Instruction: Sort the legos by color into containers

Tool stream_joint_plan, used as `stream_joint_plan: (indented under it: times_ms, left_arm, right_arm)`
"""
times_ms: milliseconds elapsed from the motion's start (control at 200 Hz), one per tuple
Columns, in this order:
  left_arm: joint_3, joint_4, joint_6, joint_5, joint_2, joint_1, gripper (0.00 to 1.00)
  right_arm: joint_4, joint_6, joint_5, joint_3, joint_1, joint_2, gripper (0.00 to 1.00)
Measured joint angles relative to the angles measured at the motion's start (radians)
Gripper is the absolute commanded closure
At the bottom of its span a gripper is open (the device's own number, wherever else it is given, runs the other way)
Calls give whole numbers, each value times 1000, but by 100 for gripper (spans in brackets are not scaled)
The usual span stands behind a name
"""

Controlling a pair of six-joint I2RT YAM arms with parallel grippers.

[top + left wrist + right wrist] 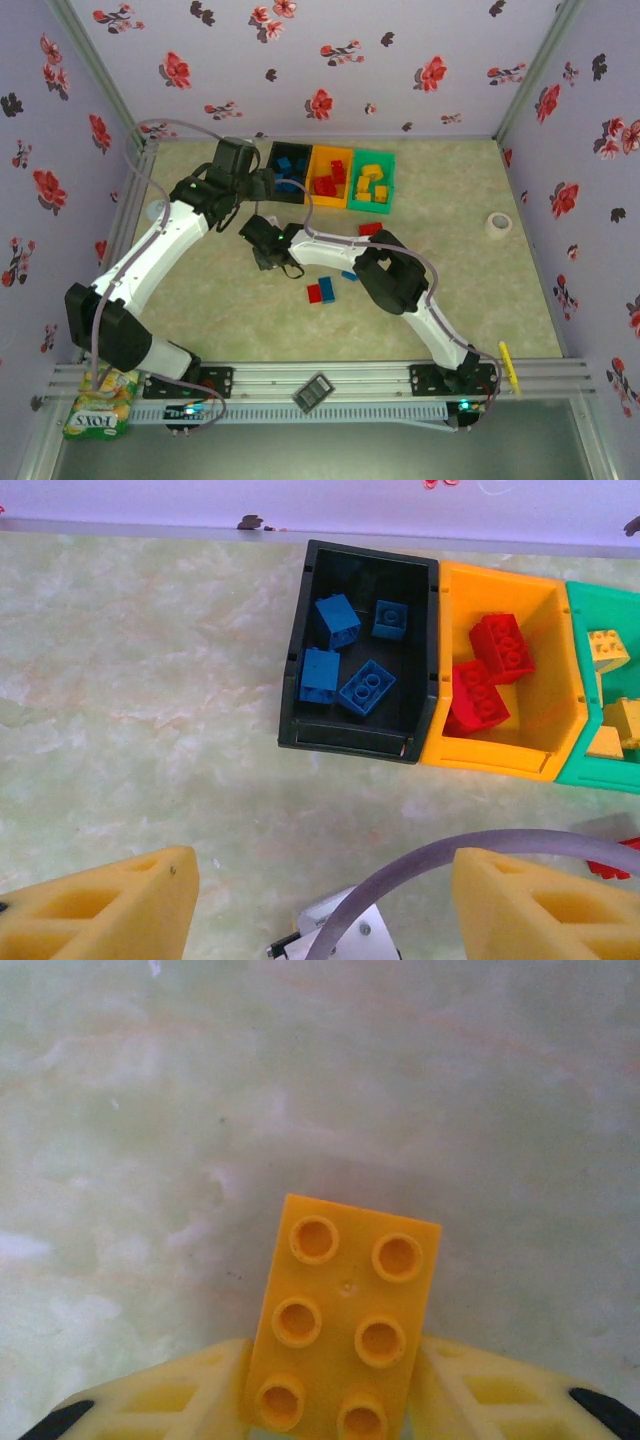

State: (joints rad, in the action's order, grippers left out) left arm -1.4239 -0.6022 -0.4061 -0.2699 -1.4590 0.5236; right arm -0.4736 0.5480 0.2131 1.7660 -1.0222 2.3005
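from above, the black bin (287, 172), orange bin (330, 178) and green bin (372, 183) stand side by side at the far edge, left to right. a red brick (314, 292) and a blue brick (327, 288) lie touching mid-table.

left wrist: the left gripper (320, 880) stands wide apart and empty, near the black bin holding blue bricks (340, 650).

right wrist: the right gripper (335, 1380) pinches a yellow-orange brick (345, 1310) on both sides.
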Motion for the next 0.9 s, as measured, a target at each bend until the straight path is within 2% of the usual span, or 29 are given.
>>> stream_joint_plan:
  times_ms: [175,355,665,900]
  left_arm:
    - [0,0,0,0,2,0,32]
    - [0,0,0,0,2,0,32]
    - [0,-1,0,-1,20,0,32]
    - [0,-3,0,-1,29,0,32]
  right_arm:
    - [13,-18,34,-6,7,0,66]
    - [54,-26,57,-34,19,-9,70]
    - [71,-37,80,-152,58,-99,72]
    - [75,-71,116,-218,116,-241,72]
